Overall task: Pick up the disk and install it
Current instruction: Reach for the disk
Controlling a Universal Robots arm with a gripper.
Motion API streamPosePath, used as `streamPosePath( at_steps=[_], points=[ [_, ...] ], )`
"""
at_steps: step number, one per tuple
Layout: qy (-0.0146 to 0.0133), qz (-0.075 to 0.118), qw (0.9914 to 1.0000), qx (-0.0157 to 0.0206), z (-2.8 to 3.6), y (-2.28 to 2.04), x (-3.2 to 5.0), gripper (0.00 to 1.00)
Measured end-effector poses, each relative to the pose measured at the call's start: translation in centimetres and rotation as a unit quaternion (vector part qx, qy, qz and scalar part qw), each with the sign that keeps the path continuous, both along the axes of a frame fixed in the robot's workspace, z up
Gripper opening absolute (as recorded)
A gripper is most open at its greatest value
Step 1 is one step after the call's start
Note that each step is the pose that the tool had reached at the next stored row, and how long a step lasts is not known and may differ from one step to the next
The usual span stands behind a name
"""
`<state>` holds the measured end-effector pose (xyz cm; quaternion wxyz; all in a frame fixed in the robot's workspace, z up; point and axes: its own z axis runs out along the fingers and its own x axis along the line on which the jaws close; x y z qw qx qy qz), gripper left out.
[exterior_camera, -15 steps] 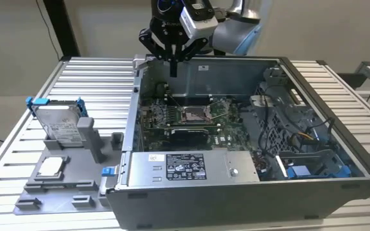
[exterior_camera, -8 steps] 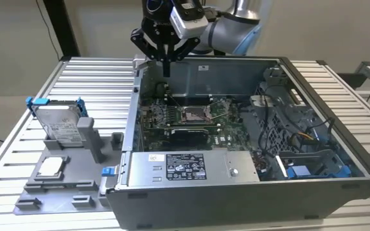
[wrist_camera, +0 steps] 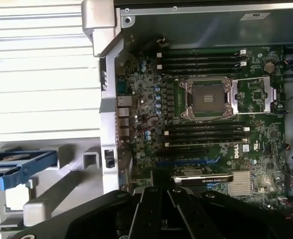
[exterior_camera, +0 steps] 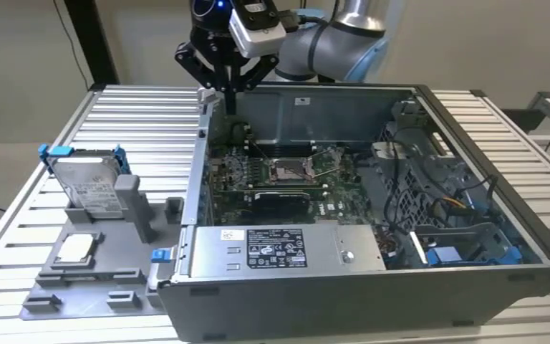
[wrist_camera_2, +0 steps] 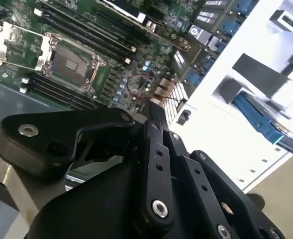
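Plain beige wall (exterior_camera: pixel 490 43) behind a ribbed metal table (exterior_camera: pixel 132 122)

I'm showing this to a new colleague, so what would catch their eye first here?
The open computer case dominates the middle, its green motherboard exposed. The gripper hangs shut over the case's far corner, holding nothing. On the exterior view's left, the disk stands in a grey holder.

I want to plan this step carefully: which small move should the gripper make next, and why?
Probably a sideways move toward the exterior view's left, to bring it above the disk. The gripper hangs shut and empty over the open case, while the disk stands upright in the grey holder outside the case, untouched.
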<state>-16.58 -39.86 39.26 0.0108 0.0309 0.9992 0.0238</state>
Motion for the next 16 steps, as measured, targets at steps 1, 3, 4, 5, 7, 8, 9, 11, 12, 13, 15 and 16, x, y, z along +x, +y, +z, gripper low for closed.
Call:
streamPosePath(
  at_steps=[1,3,4,5,7,8,9,11,12,13,15,16],
  points=[
    [0.0,0.0,1.0,0.0,0.0,0.0,-0.32,0.0],
    [0.0001,0.0,1.0,0.0001,0.0,0.0,-0.91,0.0],
    [0.0003,0.0,1.0,0.0001,0.0,0.0,-1.21,0.0],
    [0.0004,0.0,1.0,0.0001,0.0,0.0,-1.5,0.0],
    [0.0011,0.0,1.0,0.0001,0.0,0.0,-2.05,0.0],
    [0.0017,0.0,1.0,0.0001,0.0,0.0,-2.34,0.0],
    [0.0022,0.0,1.0,0.0001,0.0,0.0,-2.63,0.0],
    [0.0028,0.0,1.0,0.0001,0.0,0.0,-3.27,0.0],
    [0.0027,0.0,1.0,0.0001,0.0,0.0,-3.6,0.0],
    [0.0027,0.0,1.0,0.0002,0.0,0.0,-3.98,0.0],
    [0.0027,0.0,1.0,0.0002,-0.01,-0.01,-4.69,0.0],
    [0.0028,0.0,1.0,0.0002,-0.01,-0.02,-5.05,0.0]
  ],
)
